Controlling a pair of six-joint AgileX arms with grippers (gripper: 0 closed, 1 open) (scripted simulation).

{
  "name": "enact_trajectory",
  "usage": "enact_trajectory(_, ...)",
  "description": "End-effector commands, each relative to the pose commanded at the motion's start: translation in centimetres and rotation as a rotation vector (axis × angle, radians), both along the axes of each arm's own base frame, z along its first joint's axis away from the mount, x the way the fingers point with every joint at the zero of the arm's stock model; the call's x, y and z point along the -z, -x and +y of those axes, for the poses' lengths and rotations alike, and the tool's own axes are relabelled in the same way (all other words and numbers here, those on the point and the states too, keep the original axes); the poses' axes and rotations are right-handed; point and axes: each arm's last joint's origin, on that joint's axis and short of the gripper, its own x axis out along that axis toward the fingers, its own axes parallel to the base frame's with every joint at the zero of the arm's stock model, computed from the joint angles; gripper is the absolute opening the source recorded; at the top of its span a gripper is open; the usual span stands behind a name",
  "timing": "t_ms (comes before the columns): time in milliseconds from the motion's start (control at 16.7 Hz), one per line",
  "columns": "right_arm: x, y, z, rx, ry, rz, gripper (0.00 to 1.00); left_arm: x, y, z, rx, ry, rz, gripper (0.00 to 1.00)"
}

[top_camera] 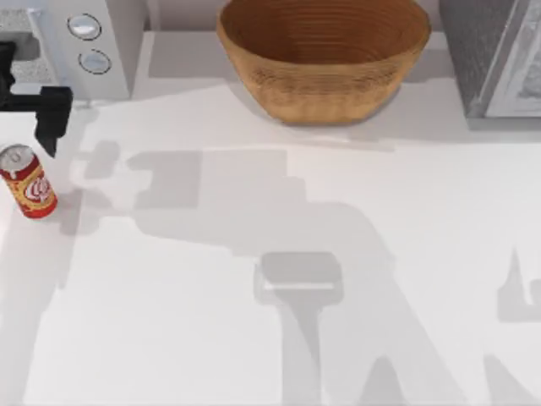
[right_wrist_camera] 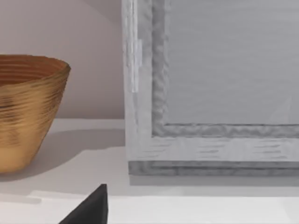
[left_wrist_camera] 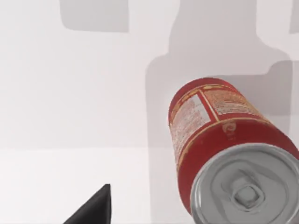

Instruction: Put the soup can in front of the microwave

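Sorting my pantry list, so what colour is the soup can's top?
Silver-grey, on the red soup can; the left wrist view shows it best.

Left claw (top_camera: 46, 127) hangs at the table's far-left edge (pointing down).

We see the soup can (top_camera: 27, 182) standing upright in front of the microwave (top_camera: 80, 42), a little apart from it. Our left gripper (top_camera: 46, 118) hangs between the microwave and the can. A woven basket (top_camera: 324, 59) sits right of the microwave.
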Motion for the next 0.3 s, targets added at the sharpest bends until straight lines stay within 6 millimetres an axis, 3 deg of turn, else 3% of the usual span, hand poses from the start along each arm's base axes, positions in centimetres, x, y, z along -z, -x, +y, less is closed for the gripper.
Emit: enact_trajectory(300,0.0,0.0,0.0,0.000,0.000,0.000,1.00,-3.0,0.1,0.0,0.000,0.000,0.000,1.00)
